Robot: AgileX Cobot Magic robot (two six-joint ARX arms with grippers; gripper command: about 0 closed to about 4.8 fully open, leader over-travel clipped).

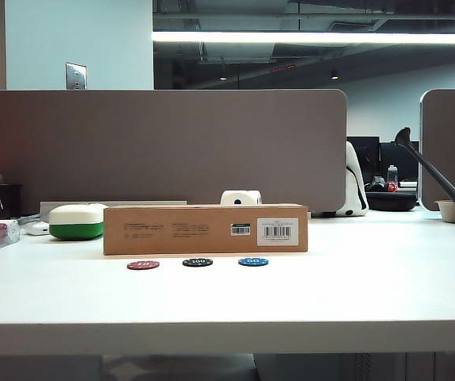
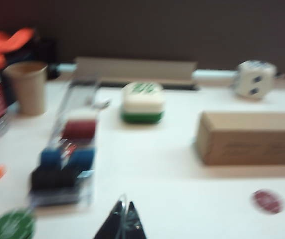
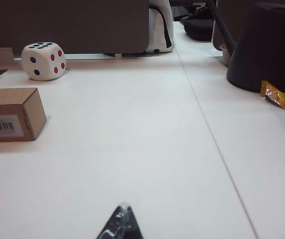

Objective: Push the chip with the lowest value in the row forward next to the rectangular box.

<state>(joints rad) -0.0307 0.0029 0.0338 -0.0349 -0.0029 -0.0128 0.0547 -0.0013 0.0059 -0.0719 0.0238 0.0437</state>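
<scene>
Three chips lie in a row on the white table in front of the brown rectangular box: the red chip marked 10 at the left, a black chip in the middle, a blue chip at the right. Neither arm shows in the exterior view. In the blurred left wrist view, my left gripper is shut with nothing in it, well short of the red chip and the box. My right gripper is shut and empty over bare table, away from the box end.
A white-and-green case sits left of the box, a white die behind it. A clear rack of chips, a paper cup and a green chip lie near the left gripper. A dark watering can stands far right.
</scene>
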